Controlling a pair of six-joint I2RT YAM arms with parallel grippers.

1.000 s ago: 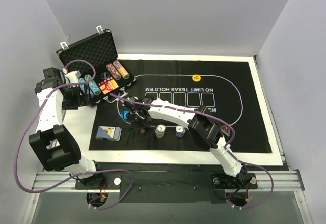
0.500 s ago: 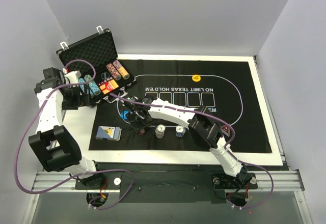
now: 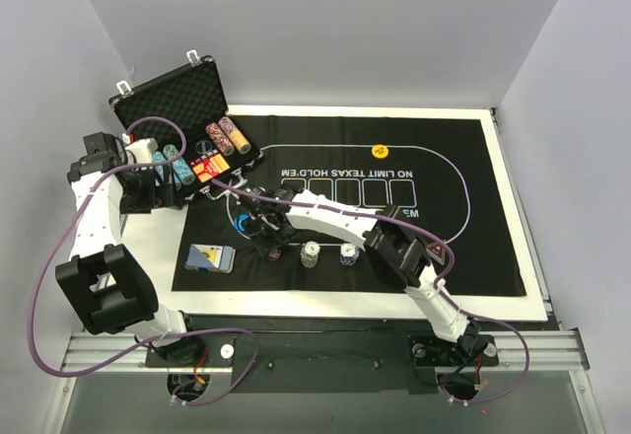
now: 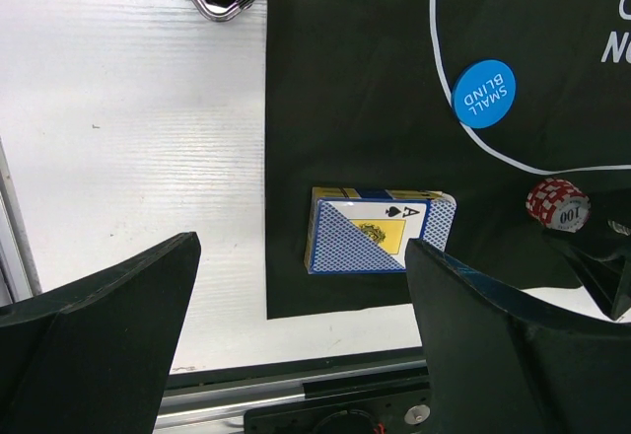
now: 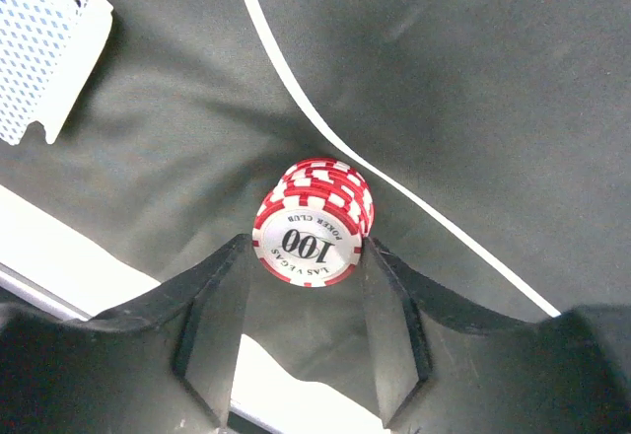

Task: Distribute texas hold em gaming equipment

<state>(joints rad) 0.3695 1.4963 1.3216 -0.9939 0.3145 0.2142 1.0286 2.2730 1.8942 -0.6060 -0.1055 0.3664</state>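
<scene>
Right hand (image 3: pixel 264 233): low over the black felt mat (image 3: pixel 444 227), just beside the blue button (image 3: pixel 243 223).
Left hand (image 3: pixel 148 189): near the open case (image 3: pixel 182 108), above the desk (image 3: pixel 513 301).
Chip stacks (image 3: pixel 311 253): three stand on the near part of the mat; the card pack (image 3: pixel 211 257) lies to their left.
Left wrist view: fingers wide apart, holding nothing; the pack lies below, at the mat's corner.
Right wrist view: fingers narrow, close on both sides of the red 100 chip stack (image 5: pixel 314 219), which stands on the mat; whether they press it, I cannot tell.
</scene>
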